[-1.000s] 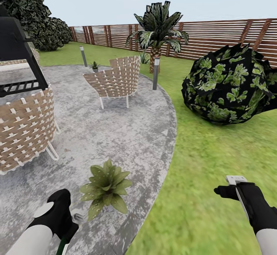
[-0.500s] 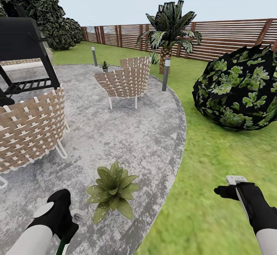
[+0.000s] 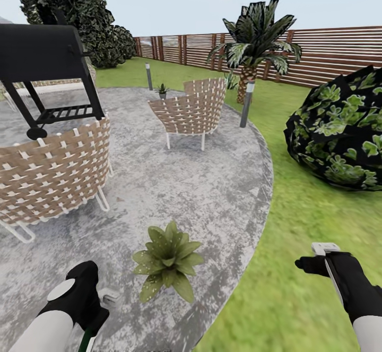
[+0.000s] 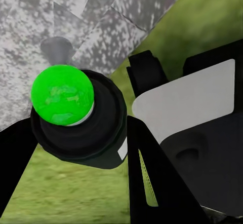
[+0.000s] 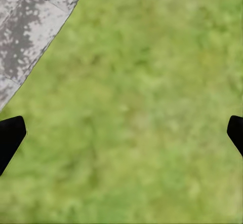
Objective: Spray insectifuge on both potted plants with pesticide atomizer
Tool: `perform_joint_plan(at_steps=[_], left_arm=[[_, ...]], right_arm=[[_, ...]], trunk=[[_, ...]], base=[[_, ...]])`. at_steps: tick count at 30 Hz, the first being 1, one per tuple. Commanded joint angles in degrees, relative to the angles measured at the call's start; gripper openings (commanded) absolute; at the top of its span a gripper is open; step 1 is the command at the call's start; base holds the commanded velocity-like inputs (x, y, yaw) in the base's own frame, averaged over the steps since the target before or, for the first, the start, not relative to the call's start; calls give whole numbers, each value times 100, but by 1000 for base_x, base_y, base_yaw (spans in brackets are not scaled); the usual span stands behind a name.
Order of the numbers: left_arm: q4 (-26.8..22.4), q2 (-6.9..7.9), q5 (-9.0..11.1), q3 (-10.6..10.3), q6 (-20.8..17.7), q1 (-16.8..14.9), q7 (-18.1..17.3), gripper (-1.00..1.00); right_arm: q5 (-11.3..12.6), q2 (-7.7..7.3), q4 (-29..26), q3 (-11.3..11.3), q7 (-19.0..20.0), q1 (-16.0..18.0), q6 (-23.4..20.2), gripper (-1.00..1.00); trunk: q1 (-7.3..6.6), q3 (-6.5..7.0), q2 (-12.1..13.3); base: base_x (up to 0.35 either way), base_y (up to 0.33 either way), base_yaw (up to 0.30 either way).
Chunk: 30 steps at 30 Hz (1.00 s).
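Left fingers (image 4: 134, 148) clamp pesticide atomizer (image 4: 76, 115) between them; right fingers (image 5: 10, 138) spread wide over lawn (image 5: 147, 107).

We see two arms with white forearm shells ending in black wrist housings; the left gripper (image 3: 103, 301) has black fingers, a pale grey oval patch on its wrist and a light grey tip. The right gripper (image 3: 322, 256) is black with a white fingertip block and a thin white stripe along it. In the right wrist view we note black finger (image 5: 10, 139) tips at both edges.
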<state>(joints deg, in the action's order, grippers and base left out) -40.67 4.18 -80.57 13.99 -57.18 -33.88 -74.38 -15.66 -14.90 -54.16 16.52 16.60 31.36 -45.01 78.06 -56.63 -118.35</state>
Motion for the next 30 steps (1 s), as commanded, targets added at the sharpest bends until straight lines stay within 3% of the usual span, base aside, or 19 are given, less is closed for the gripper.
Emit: perform_joint_plan(at_steps=[1, 11, 19, 30], left_arm=[[-4, -5, -56, 16, -47, -5, -59, -100], [-8, -39, -55, 18, -47, -5, -52, -100], [-5, -40, -55, 31, -47, -5, -58, -100], [-8, -84, -55, 31, -53, -5, -51, -100]], right_arm=[[-60, 0, -7, 10, 54, 2, -17, 100], [-61, 3, -7, 10, 54, 2, -17, 100], [-62, 4, -7, 10, 54, 2, -17, 100], [-67, 4, -7, 10, 54, 2, -17, 100]], trunk=[[-1, -5, -2], [-1, -11, -2], [-1, -49, -2], [-1, -94, -2]], base=[[0, -175, 271], [0, -207, 97], [30, -60, 230], [148, -270, 239]])
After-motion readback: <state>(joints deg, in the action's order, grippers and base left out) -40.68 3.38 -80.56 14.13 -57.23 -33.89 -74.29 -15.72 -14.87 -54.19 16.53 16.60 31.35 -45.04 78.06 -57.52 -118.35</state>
